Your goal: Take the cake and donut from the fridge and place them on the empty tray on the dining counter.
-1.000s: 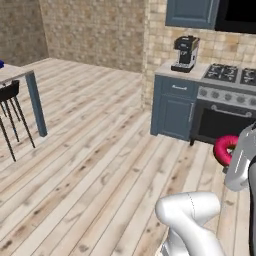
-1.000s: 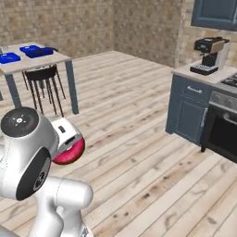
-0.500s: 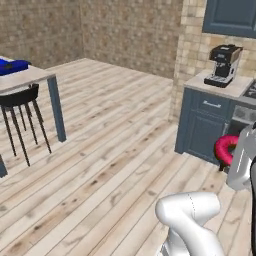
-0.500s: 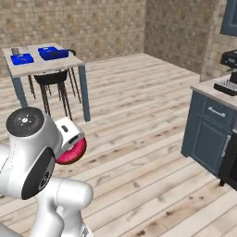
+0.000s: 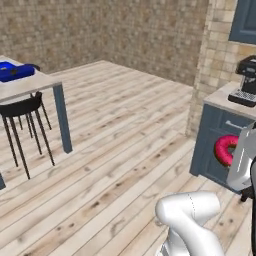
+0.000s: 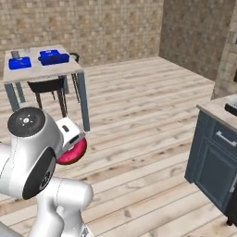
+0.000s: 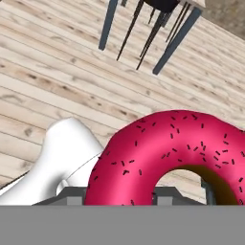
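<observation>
At the end of the arm, close in front of the robot's body, you will find the donut (image 7: pixel 177 158) held in the gripper (image 7: pixel 182 196), whose jaws are closed on it and hold nothing else. In the hand view the ring stands directly above the fingertips, its glossy red-pink frosting with dark sprinkles facing the camera and its hole toward the lower right; one dark finger tip shows through the hole, so one jaw appears to pass through the ring, though you cannot see the second contact. In the left base view the donut (image 5: pixel 226 149) sits just left of the white hand, in front of the dark blue cabinet (image 5: pixel 212 145) that carries a coffee machine (image 5: pixel 247 80). In the right base view the donut (image 6: pixel 72 152) projects from beneath the hand, well above the wooden floor (image 6: pixel 139 120). Across the open floor, well apart from the donut, stands the dining counter (image 6: pixel 44 71) with two blue trays (image 6: pixel 53 57) on top and a black stool (image 6: pixel 46 88) beneath it.
</observation>
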### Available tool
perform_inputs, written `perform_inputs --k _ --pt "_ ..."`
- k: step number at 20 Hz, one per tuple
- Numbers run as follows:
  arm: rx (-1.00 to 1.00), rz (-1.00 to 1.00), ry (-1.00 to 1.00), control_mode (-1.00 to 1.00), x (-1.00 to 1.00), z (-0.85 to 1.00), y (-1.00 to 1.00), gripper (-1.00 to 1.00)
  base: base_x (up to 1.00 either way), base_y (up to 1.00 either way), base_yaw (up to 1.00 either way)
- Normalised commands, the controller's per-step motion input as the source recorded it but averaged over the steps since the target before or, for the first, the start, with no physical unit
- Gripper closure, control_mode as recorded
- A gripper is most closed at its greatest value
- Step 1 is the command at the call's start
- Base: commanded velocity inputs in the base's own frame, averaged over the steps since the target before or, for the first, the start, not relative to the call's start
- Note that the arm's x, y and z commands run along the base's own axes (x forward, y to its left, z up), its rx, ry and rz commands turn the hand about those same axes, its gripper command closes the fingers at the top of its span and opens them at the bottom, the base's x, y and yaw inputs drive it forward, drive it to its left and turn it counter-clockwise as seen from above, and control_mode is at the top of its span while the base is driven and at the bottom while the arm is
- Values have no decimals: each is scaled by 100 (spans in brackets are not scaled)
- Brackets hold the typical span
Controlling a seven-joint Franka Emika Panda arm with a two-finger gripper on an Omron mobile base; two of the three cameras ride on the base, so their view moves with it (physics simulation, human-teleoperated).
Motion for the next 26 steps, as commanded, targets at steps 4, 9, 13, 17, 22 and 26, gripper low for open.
perform_inputs --k 4,9,13,17,22,26 --pt "0 0 0 100 0 0 0 100 100 -24 16" --pt "0 0 0 100 0 0 0 100 100 -15 13" --pt "0 0 0 100 0 0 0 100 100 -6 16" --pt "0 0 0 100 0 0 0 100 100 0 22" --pt "0 0 0 100 0 0 0 100 100 -7 33" --pt "0 0 0 100 0 0 0 100 100 -30 35"
